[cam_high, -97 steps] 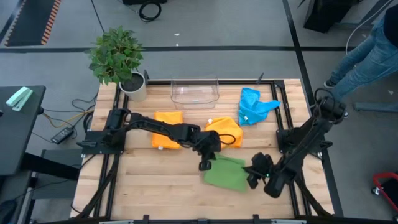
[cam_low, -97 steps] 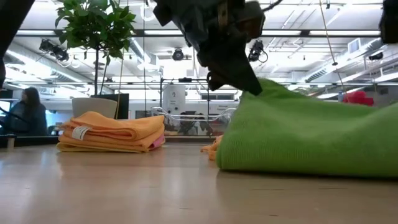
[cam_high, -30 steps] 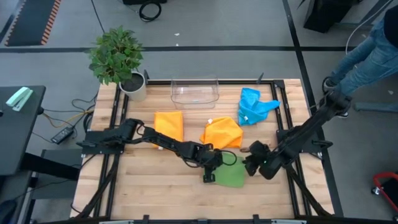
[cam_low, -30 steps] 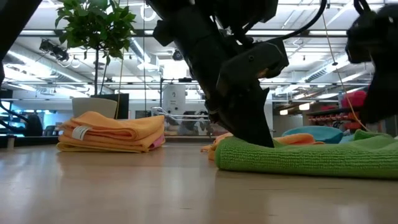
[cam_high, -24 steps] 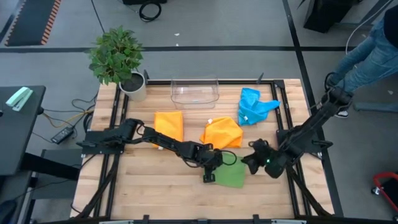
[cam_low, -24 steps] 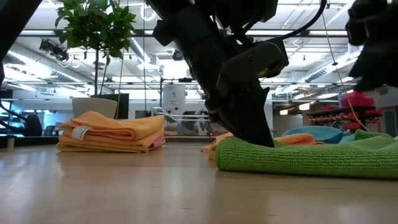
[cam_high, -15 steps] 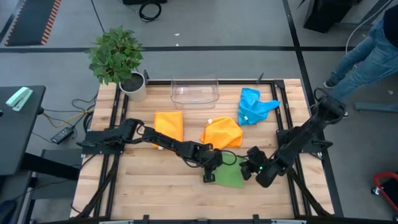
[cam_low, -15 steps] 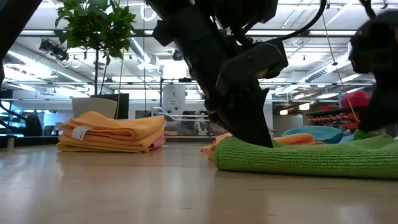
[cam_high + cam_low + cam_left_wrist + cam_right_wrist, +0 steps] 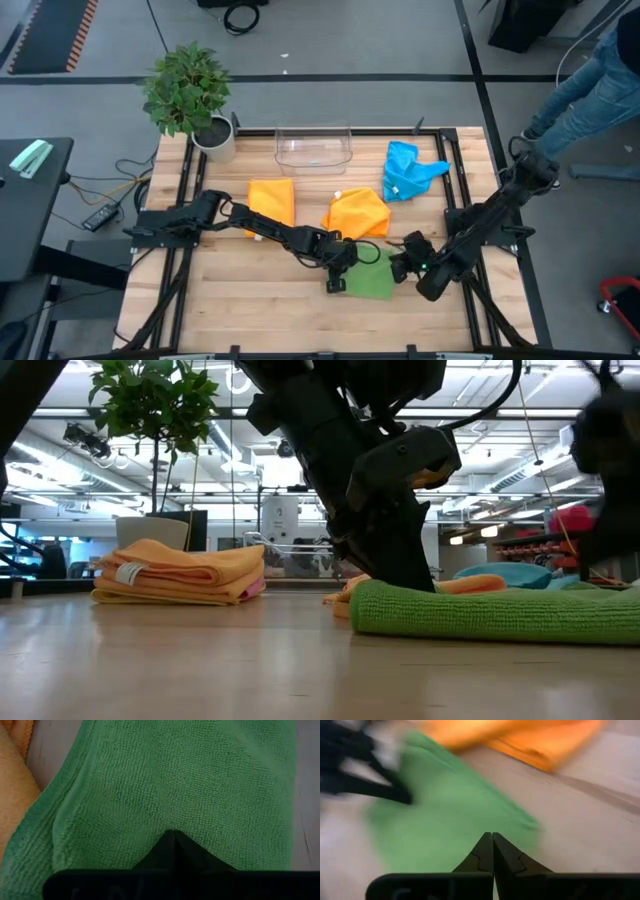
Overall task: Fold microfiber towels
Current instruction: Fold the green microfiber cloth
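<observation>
A green microfiber towel (image 9: 372,283) lies folded flat on the wooden table, right of centre near the front. My left gripper (image 9: 335,284) is shut and rests on the towel's left end (image 9: 405,575). My right gripper (image 9: 398,268) is shut at the towel's right edge (image 9: 492,836). Whether it touches the cloth I cannot tell. A loose orange towel (image 9: 358,213) lies just behind the green one, and a crumpled blue towel (image 9: 408,170) lies farther back. A folded stack with an orange towel on top (image 9: 271,200) sits left of centre. My left gripper presses its shut fingertips (image 9: 172,836) down on the green towel's top layer near its left edge (image 9: 172,822). It comes slanting down from the table's left and far side. The towel lies flat on the table beneath it.
A clear plastic bin (image 9: 314,148) stands at the far edge, and a potted plant (image 9: 190,95) stands at the far left corner. A person's legs (image 9: 590,80) are beyond the table's far right. Bare wood lies along the near left (image 9: 250,300).
My right gripper has drifted a little toward the far edge beside the green towel's right edge, and its wrist has rolled. The towel's right end lies flatter than before. My left gripper has come down on the towel's left end.
</observation>
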`<state>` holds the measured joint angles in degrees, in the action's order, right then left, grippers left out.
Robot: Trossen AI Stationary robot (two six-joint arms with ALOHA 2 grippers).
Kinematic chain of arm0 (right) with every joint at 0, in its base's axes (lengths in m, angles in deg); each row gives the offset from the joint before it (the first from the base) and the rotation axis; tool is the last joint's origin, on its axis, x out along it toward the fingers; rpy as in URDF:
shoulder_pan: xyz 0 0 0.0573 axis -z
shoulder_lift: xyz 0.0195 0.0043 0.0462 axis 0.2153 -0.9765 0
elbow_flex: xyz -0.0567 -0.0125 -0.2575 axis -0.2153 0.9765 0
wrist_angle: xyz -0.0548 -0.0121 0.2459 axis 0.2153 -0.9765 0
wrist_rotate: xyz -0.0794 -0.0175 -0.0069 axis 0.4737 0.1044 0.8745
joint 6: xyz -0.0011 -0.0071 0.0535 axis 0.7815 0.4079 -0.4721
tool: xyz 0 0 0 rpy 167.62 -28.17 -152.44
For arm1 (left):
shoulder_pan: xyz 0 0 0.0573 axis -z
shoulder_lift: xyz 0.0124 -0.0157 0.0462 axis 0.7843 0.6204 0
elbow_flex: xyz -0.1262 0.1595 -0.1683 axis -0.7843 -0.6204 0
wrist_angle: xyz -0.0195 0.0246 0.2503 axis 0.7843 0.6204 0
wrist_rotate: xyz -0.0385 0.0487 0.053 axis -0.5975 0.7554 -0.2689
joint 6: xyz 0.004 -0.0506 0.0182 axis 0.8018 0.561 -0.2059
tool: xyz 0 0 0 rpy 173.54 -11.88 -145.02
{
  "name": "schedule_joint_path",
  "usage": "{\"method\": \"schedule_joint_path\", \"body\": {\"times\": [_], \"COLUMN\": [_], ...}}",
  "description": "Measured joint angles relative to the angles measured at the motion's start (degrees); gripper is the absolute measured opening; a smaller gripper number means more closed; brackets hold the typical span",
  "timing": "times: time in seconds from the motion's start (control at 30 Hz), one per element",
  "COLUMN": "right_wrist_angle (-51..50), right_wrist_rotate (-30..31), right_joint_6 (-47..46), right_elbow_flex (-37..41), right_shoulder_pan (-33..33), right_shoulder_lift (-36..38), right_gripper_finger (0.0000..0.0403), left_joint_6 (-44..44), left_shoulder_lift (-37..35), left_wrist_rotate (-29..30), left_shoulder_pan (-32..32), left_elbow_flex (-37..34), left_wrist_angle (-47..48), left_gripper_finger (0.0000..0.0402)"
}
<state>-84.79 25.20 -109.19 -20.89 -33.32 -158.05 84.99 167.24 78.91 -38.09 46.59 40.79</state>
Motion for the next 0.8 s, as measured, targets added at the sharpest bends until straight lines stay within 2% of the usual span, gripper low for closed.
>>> {"method": "schedule_joint_path", "body": {"times": [0.1,0.2,0.47,0.63,0.8], "right_wrist_angle": [9.7,20.2,21.7,21.3,20.0], "right_wrist_rotate": [3.0,2.1,-6.4,-10.6,-9.9], "right_joint_6": [4.8,9.9,5.4,2.4,-2.6], "right_elbow_flex": [-1.3,-2.6,-7.8,-9.1,-9.1], "right_shoulder_pan": [-1.7,-2.5,-3.6,-6.5,-10.2], "right_shoulder_lift": [2.1,-2.4,-16.2,-19.6,-20.2], "right_gripper_finger": [0.0002,0.0002,0.0001,0.0001,0.0001], "left_joint_6": [0.0,0.0,0.4,1.4,1.4], "left_shoulder_lift": [0.0,0.0,0.0,0.0,0.0], "left_wrist_rotate": [0.0,0.0,-0.1,-0.2,-0.2], "left_shoulder_pan": [0.0,-0.2,-0.5,-0.6,-0.8], "left_elbow_flex": [0.0,0.0,0.0,0.0,0.0], "left_wrist_angle": [-0.1,-0.2,-0.2,-0.3,-0.3], "left_gripper_finger": [0.0008,0.0018,0.0008,0.0020,0.0006]}}
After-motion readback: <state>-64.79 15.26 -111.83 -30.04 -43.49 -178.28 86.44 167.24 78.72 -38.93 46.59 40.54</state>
